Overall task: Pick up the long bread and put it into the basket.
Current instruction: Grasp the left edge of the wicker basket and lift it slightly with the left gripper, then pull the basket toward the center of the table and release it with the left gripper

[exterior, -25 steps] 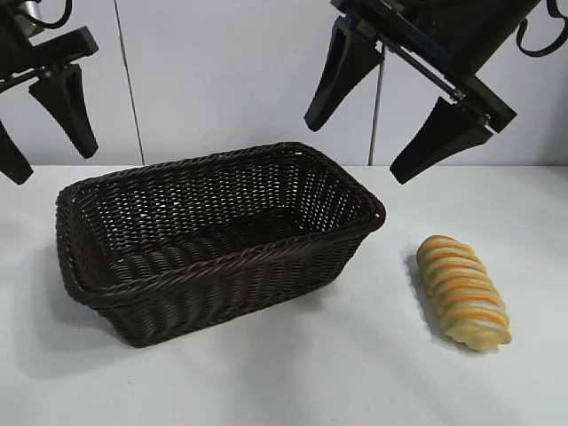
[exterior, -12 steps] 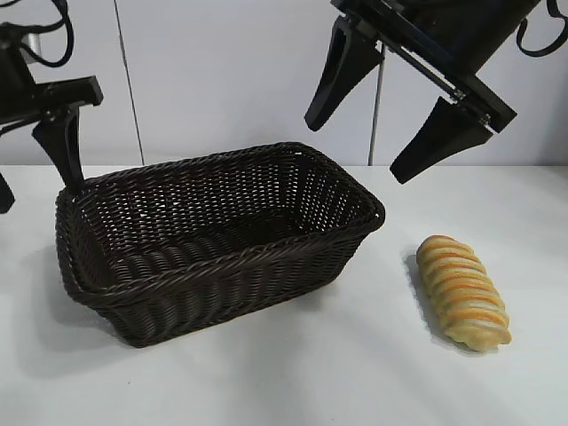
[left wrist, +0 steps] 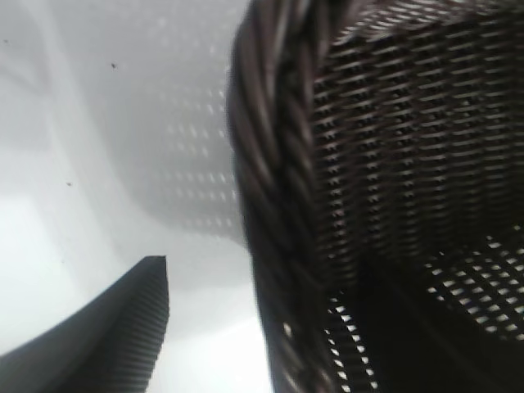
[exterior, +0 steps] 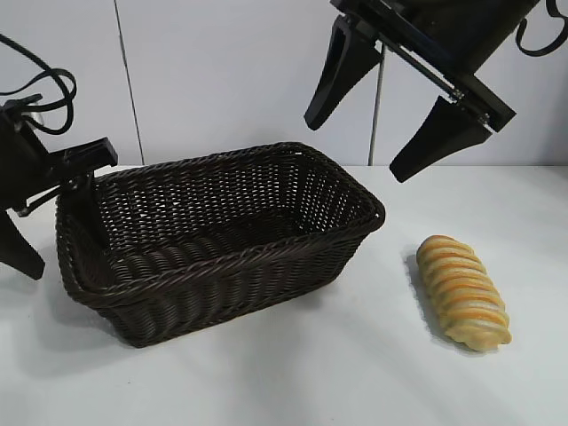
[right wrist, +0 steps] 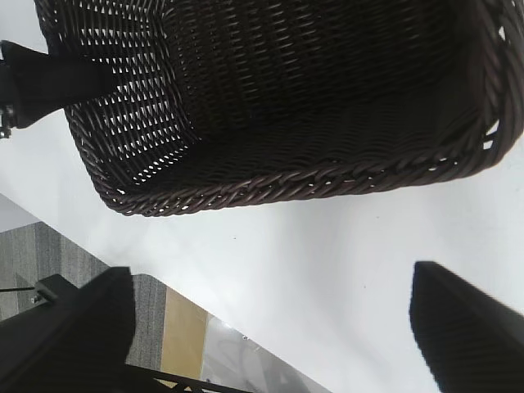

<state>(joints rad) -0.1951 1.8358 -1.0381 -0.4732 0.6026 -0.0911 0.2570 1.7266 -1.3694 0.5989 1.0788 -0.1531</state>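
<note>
The long bread (exterior: 463,291), a golden-tan ridged loaf, lies on the white table right of the basket (exterior: 231,284). It shows in neither wrist view. My left gripper (exterior: 58,241) is low at the basket's left end, open, straddling the braided rim (left wrist: 270,164). One finger (left wrist: 127,323) is outside the wall; the other is inside, dark against the dark weave. My right gripper (exterior: 355,151) hangs open and empty high above the basket's right end, left of and above the bread. The basket also shows in the right wrist view (right wrist: 270,184), with nothing inside.
The white table (exterior: 355,373) carries only the basket and the bread. A white wall with vertical seams stands behind. The right wrist view shows the table's edge and floor beyond (right wrist: 184,336).
My left gripper has dropped from above the table's left side down onto the basket's left rim, one finger on each side. The right gripper, bread and basket have not moved.
</note>
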